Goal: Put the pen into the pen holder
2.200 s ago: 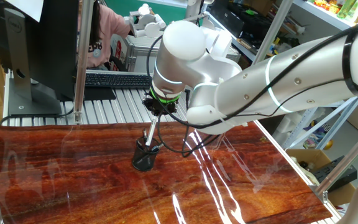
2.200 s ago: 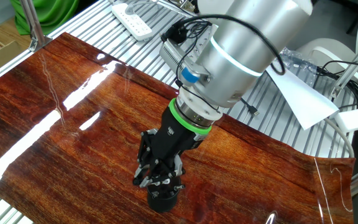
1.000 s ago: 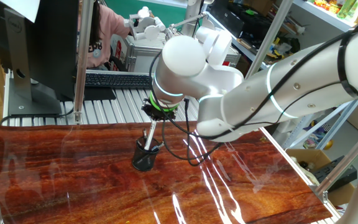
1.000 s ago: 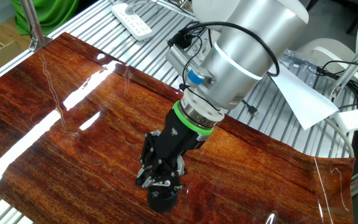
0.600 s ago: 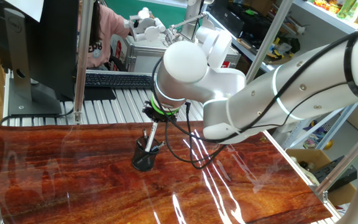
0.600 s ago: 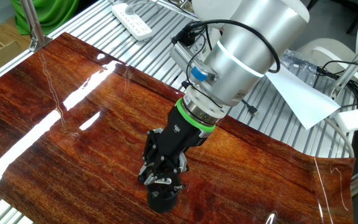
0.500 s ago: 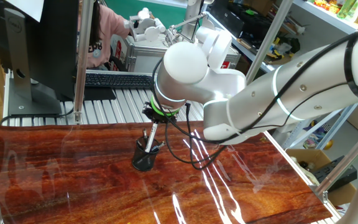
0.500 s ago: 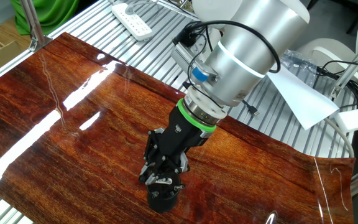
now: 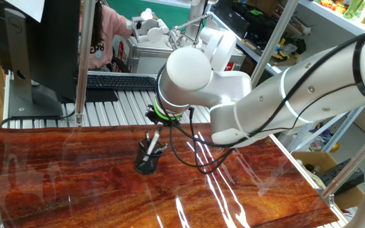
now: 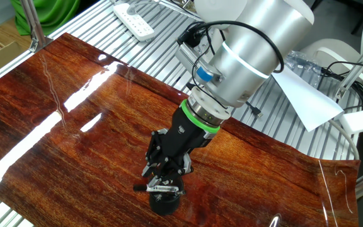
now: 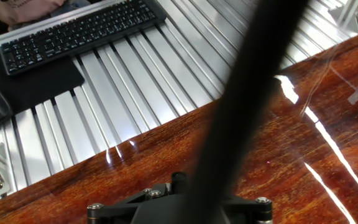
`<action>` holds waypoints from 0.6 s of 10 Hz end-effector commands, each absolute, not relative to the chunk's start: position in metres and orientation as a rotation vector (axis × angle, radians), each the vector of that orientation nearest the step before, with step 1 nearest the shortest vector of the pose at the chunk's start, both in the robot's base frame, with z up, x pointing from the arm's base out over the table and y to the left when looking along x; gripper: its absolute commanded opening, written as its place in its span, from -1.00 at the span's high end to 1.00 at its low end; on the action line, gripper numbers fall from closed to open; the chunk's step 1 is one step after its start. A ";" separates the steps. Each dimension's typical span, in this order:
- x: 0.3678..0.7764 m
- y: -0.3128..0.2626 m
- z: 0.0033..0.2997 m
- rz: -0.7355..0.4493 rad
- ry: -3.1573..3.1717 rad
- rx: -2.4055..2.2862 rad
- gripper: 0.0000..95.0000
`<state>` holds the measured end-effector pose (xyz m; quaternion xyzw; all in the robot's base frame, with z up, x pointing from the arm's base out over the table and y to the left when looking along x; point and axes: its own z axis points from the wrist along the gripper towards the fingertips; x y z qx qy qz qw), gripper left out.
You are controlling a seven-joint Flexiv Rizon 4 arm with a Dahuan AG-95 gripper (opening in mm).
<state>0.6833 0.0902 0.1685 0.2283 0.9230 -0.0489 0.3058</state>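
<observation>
The pen holder (image 9: 146, 164) is a small black mesh cup standing on the reddish wood tabletop (image 9: 75, 183). The pen (image 9: 152, 143) rises from it at a slant; its lower end is inside the cup and its silvery upper part reaches up to my gripper (image 9: 158, 124). The jaws stand close together, with the pen's top free outside them. In the other fixed view the gripper (image 10: 164, 181) hangs right over the holder (image 10: 166, 203) and hides most of the rim. In the hand view the pen (image 11: 247, 81) is a dark blurred bar running up from the gripper (image 11: 191, 200).
A black keyboard (image 9: 119, 81) and a monitor (image 9: 37, 44) sit on the metal slats behind the table. An upright metal post (image 9: 81, 63) stands at the back left. A white power strip (image 10: 134, 22) and a paper sheet (image 10: 307, 101) lie off the wood. A person in pink (image 9: 106, 31) sits behind.
The arm's big joint has drifted a little to the right and the wrist has sunk slightly. The pen still stands in the holder, leaning a bit more.
</observation>
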 end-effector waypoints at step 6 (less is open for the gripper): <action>0.676 0.083 0.181 -0.146 2.560 0.590 0.60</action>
